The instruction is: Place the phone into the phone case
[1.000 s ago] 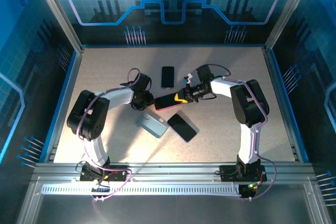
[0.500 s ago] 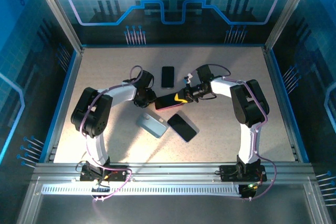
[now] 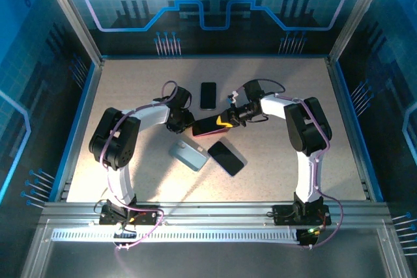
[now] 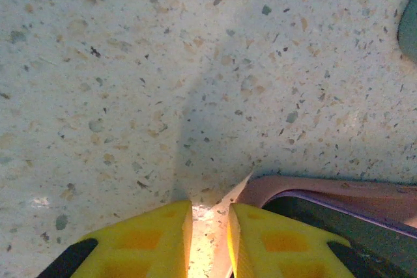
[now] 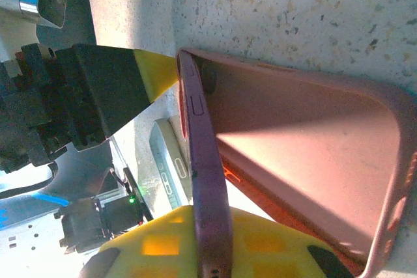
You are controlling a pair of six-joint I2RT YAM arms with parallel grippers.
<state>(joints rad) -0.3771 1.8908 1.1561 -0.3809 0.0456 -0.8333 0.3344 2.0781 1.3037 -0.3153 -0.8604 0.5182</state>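
The pink case (image 3: 206, 133) is near the middle of the table (image 3: 280, 96). The phone (image 3: 206, 125) is tilted up out of it with the dark screen up and only its left end in it, but I cannot tell if the corners there are seated. The left gripper (image 3: 187, 124) is at the 9 o'clock end of the case. Its yellow fingers (image 4: 153, 242) are almost together. In the left wrist view a thin corner of the case lip goes into the narrow gap, so it seems to pinch this lip. The right gripper (image 3: 226, 122) is at the 3 o'clock end, closed tight on the purple side edge of the phone, the one with the buttons. A second phone (image 3: 208, 95) lies at 12 o'clock from the case, a third phone (image 3: 226, 157) at 5 o'clock and what looks like a pale case (image 3: 189, 155) at 7 o'clock, all apart from the work. I judge the step in hand is to seat the phone fully. To do it well, the right gripper should lower the phone into the case without pressing the wall inward, because a bent wall blocks the phone. The left one should pull the corner lip outward only a little, let the phone corner slip under it, then release. The lip may slide out of such a small pinch, so slow moves are better.
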